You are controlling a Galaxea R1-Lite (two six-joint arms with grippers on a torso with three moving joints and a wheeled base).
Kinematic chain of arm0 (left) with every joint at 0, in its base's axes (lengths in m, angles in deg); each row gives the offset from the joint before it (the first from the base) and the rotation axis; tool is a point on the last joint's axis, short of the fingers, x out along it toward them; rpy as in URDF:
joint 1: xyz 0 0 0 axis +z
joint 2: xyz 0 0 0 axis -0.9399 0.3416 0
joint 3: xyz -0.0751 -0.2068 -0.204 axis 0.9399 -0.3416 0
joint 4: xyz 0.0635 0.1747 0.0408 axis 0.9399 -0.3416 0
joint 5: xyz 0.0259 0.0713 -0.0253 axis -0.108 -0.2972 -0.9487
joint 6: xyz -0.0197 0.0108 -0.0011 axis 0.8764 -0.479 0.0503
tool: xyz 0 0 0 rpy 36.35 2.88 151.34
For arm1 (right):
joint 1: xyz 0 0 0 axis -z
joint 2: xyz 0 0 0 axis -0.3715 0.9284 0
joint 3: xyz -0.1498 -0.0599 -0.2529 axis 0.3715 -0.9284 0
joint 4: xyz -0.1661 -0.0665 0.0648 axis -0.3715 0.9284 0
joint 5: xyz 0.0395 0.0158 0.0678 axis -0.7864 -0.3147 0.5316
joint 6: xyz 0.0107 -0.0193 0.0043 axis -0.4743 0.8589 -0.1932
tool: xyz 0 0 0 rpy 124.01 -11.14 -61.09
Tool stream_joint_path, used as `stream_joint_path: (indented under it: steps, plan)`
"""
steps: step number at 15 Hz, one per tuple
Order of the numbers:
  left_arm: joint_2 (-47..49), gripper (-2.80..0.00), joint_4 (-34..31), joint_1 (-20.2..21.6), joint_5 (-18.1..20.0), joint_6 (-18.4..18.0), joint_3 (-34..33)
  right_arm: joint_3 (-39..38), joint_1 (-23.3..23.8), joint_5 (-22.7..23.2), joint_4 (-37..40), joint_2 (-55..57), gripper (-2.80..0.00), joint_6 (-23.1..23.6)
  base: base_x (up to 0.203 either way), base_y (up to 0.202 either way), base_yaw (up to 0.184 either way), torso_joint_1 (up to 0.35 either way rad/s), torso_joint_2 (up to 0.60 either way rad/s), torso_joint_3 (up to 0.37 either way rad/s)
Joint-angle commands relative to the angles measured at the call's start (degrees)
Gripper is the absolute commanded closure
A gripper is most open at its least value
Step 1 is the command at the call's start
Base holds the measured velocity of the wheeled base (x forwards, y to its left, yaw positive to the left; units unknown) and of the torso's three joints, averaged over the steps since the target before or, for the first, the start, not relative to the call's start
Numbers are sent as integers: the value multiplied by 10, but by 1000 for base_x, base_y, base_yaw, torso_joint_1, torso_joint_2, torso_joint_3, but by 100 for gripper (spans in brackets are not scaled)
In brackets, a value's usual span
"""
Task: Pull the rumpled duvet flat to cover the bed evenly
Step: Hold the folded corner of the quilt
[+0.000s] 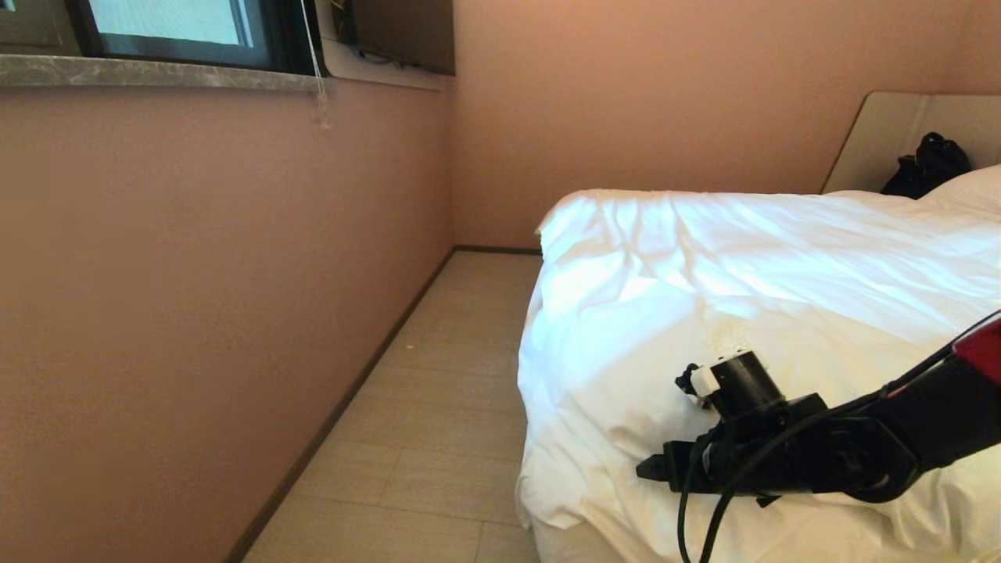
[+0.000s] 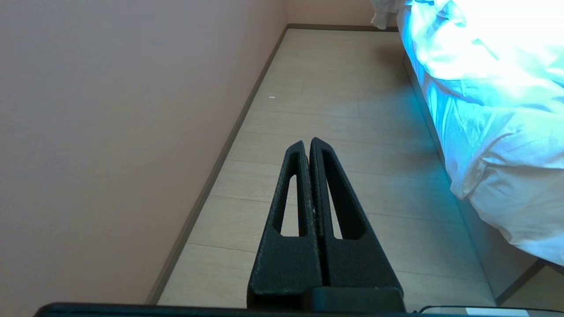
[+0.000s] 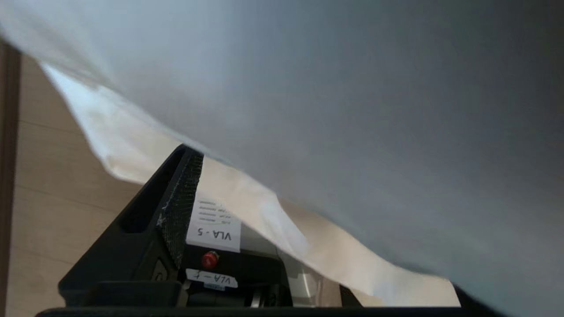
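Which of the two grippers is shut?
The left gripper, parked over the floor beside the bed: its fingers touch. The right gripper, at the duvet, is open.

the duvet (image 1: 751, 289) is a thick, plain white quilt, creased in long ridges, spread over the top of the bed (image 1: 899, 137) and brightly lit on its far left part. its near left corner hangs puffy over the bed's edge above the floor. the beige headboard shows at far right.
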Motion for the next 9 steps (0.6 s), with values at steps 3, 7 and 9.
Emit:
stream_joint_path:
  steps: [3, 7, 9]
  plan:
    - [1, 0, 0, -1, 0, 0, 0, 21, 1, -8, -38, 61, -280, -1, 0, 0, 0, 0, 0, 0]
    - [0, 0, 0, 0, 0, 0, 0, 40, 2, -10, -59, 102, 0, 0, 0, 0, 0, 0, 0, 0]
    - [1, 0, 0, 0, 0, 0, 0, 55, 5, -9, -60, 121, 0, -1, 0, 0, 0, 0, 0, 0]
